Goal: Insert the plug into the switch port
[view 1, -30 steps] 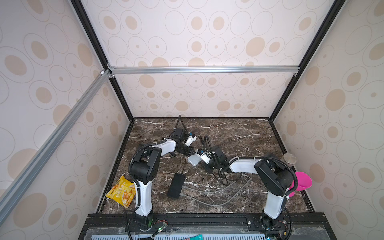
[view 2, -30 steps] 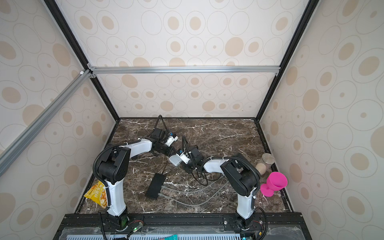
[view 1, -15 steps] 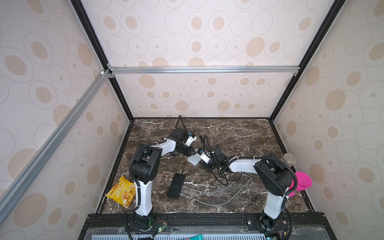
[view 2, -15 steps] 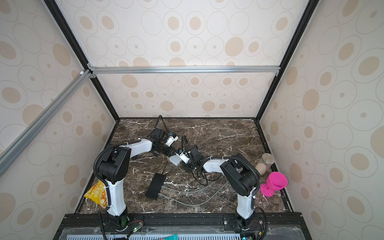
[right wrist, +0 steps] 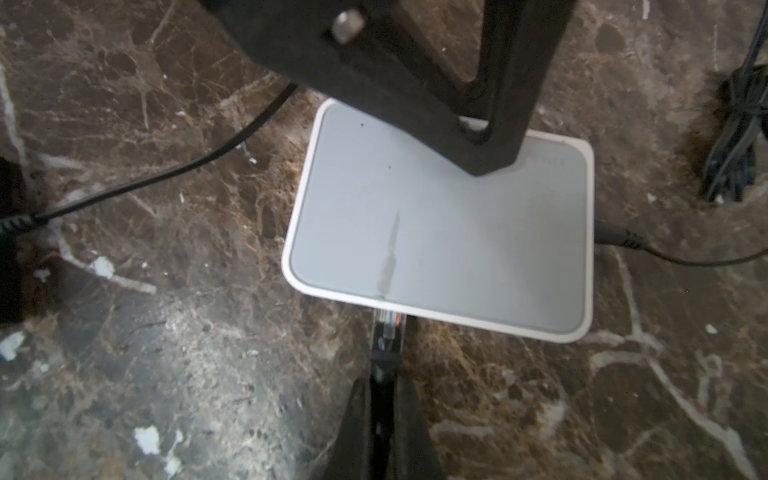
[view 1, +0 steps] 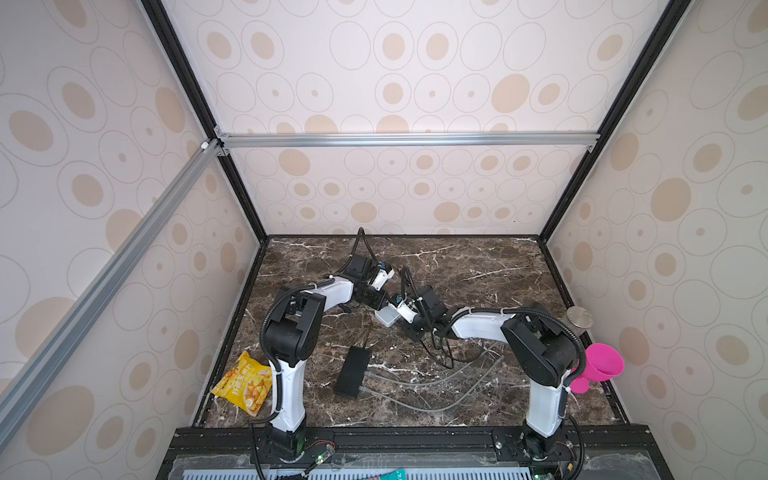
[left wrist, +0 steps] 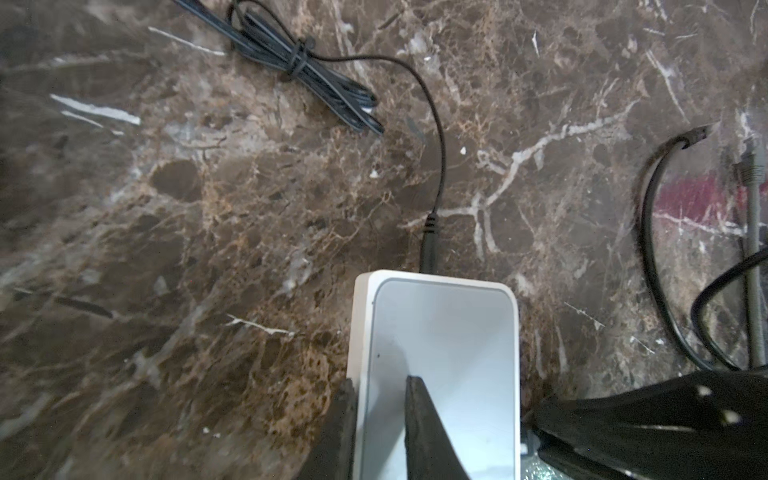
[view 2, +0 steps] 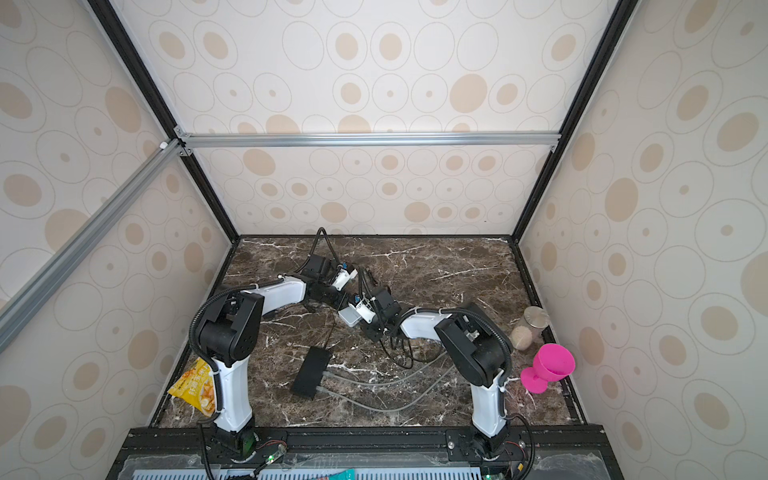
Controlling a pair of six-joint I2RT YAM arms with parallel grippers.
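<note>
**Desk:** What has changed on the table [view 1: 478,266] in the last second?

**Photographer:** Barely anything. In both top views the two grippers sit where they were, meeting at the switch [view 1: 384,318] in the middle of the table. The left gripper [left wrist: 380,386] is clamped over the switch's edge, with one finger on the lid and one against the side wall, pinning it flat. The right gripper [right wrist: 384,415] is closed on the black boot of the plug [right wrist: 388,328].

**Desk:** And the plug itself?

**Photographer:** Its clear tip meets the switch's near edge, lined up straight. The port is hidden under the lid's lip, so the plug seems only partly in. Whether it is seated cannot be read. The stillness suggests a final push that is not yet finished.

**Desk:** What else is around?

**Photographer:** A yellow bag [view 1: 243,384] lies by the left base. A pink cup [view 1: 602,365] and a jar [view 1: 579,318] stand at the far right. All three are well apart from the work. A black adapter [view 1: 352,371] with grey cables [view 1: 415,384] lies nearer the front.

**Desk:** Anything in the way?

**Photographer:** The power lead [left wrist: 430,245] enters another side of the switch, clear of the plug. A tied bundle [left wrist: 299,62] lies beyond it. A loose black cable [left wrist: 645,232] curls just beside the right gripper, and a snag there could pull the plug off line.
</note>
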